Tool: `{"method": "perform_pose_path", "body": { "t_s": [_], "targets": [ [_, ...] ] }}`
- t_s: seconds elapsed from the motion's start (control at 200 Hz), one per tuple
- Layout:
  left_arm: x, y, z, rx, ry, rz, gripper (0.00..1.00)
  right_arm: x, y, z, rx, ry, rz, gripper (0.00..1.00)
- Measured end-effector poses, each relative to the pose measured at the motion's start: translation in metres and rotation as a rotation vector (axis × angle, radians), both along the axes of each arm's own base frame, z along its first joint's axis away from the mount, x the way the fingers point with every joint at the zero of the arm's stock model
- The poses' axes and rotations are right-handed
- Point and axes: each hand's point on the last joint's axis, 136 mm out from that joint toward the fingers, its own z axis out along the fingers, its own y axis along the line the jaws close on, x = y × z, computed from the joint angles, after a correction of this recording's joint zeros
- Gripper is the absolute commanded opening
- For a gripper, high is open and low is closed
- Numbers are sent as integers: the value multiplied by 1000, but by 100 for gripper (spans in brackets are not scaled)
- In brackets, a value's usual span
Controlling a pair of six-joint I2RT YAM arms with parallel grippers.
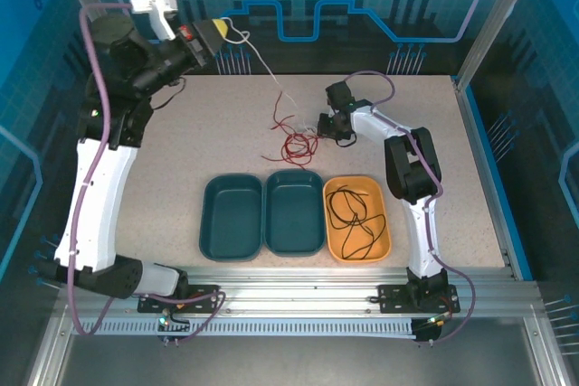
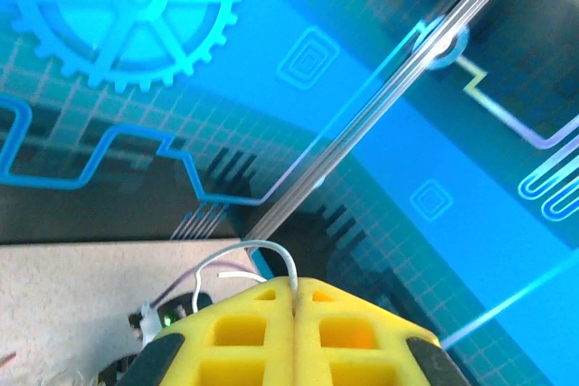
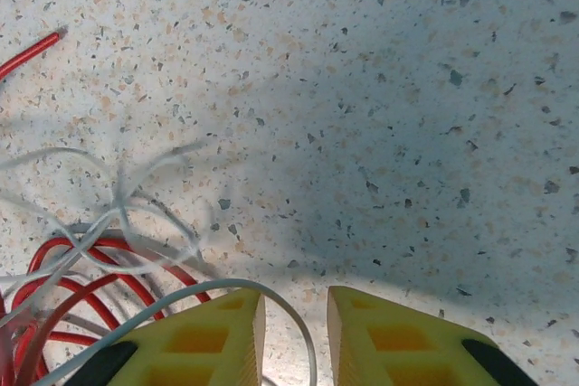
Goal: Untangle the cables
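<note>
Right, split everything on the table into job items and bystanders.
Job: white cable, pinched in the shut left claw; red cable, tangled with it; black cable, already in the orange tray.
Bystanders: left teal tray; right teal tray.

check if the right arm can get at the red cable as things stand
Probably yes. The right gripper sits low, jaws slightly apart, right beside the red cable, with nothing solid between. But white cable strands lie over the red loops and one runs between its fingers, so it may catch white too.
</note>
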Motion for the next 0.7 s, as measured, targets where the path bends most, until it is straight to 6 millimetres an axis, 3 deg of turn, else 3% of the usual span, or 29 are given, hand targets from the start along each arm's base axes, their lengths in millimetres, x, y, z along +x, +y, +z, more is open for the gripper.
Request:
{"method": "perform_pose_path", "body": {
  "t_s": [0.15,0.465,0.7],
  "targets": [
    [-17,11,18,-10,-57,25,0,-1,0,-2,0,6,1,27],
    [-21,24,28,-6,-91,74,0,0,0,2,-3,8,5,28],
    [-25,24,38,-11,-116,73,0,2,1,9,-10,-6,27,39]
  ]
}}
